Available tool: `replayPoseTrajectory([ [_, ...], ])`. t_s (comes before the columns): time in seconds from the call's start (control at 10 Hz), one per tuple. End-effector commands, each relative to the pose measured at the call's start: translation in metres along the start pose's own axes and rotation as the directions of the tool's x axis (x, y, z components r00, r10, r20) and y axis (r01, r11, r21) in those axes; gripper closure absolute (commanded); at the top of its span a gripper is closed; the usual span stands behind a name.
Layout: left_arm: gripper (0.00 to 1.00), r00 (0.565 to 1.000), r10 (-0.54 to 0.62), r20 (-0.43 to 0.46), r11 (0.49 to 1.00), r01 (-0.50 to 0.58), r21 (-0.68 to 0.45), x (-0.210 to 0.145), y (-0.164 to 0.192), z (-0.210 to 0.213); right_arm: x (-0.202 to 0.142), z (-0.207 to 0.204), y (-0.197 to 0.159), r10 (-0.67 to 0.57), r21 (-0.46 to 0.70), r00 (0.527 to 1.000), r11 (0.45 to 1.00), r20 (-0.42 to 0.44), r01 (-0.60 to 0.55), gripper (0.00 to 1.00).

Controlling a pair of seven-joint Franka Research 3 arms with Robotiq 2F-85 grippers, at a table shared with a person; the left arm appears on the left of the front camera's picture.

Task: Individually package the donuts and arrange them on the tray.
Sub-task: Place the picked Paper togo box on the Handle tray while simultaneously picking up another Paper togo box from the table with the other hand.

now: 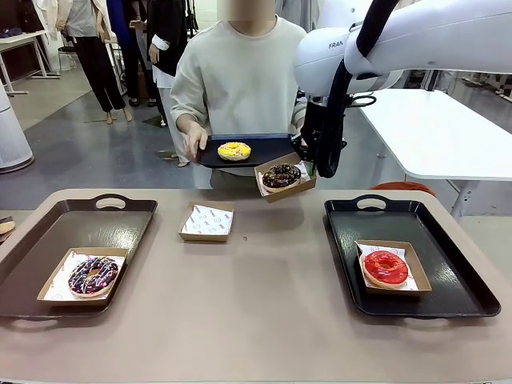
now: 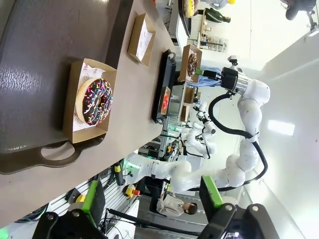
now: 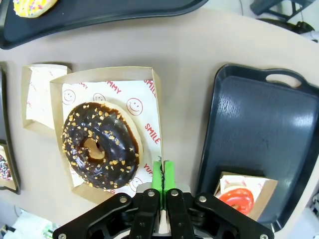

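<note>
**Boxed chocolate donut (image 3: 99,144) held aloft over the table's far edge**
The right gripper (image 3: 163,174) is pinched narrow on the card box (image 3: 112,82) wall, beside the person's tray (image 1: 268,150) with the yellow donut (image 1: 234,150). Best to keep the box level and set it flat on the right tray (image 1: 448,280) near the red donut (image 1: 386,266). The left gripper (image 2: 152,195) hangs wide over the beige table (image 1: 256,304); the floor (image 1: 88,152) is grey.

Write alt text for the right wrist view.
The right gripper is shut on the edge of a box holding the chocolate donut, above the table. At picture right lies a black tray with the boxed red donut; at left an empty box, and at the top a yellow donut on another tray.
</note>
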State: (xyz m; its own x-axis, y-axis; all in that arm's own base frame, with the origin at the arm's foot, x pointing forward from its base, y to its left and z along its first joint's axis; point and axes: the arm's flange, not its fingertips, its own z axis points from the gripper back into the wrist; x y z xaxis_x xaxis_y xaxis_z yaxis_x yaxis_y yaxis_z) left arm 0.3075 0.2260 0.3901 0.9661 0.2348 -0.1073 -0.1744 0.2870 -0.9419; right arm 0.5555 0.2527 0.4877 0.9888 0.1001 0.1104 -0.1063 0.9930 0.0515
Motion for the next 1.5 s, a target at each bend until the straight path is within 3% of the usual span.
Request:
replayPoseTrajectory([
  [0.0,0.0,0.999,-0.052,-0.005,0.994,0.052,0.097,0.021,-0.028,-0.011,-0.006,0.011,-0.015,0.016,0.027,1.0,1.0,-0.008,-0.015,0.99],
  [0.1,0.0,0.996,-0.086,-0.021,0.984,0.089,0.154,0.031,-0.058,-0.017,-0.018,0.027,-0.037,0.043,0.045,0.999,0.998,-0.011,-0.042,0.99],
  [0.3,0.0,0.984,-0.155,-0.09,0.944,0.174,0.281,0.045,-0.129,-0.039,-0.039,0.053,-0.1,-0.018,0.084,1.0,0.996,-0.016,0.019,0.99],
  [0.7,0.0,0.963,-0.176,-0.206,0.834,0.257,0.488,0.096,-0.22,-0.121,-0.076,0.047,-0.206,-0.09,0.141,0.996,0.986,-0.023,0.092,0.99],
  [1.0,0.0,0.955,-0.159,-0.251,0.721,0.286,0.631,0.128,-0.249,-0.204,-0.095,0.022,-0.252,-0.115,0.188,0.993,0.976,0.032,0.107,0.99],
  [1.4,0.0,0.957,-0.139,-0.255,0.575,0.288,0.766,0.159,-0.252,-0.301,-0.108,-0.02,-0.29,-0.159,0.218,0.987,0.965,0.029,0.149,0.99],
])
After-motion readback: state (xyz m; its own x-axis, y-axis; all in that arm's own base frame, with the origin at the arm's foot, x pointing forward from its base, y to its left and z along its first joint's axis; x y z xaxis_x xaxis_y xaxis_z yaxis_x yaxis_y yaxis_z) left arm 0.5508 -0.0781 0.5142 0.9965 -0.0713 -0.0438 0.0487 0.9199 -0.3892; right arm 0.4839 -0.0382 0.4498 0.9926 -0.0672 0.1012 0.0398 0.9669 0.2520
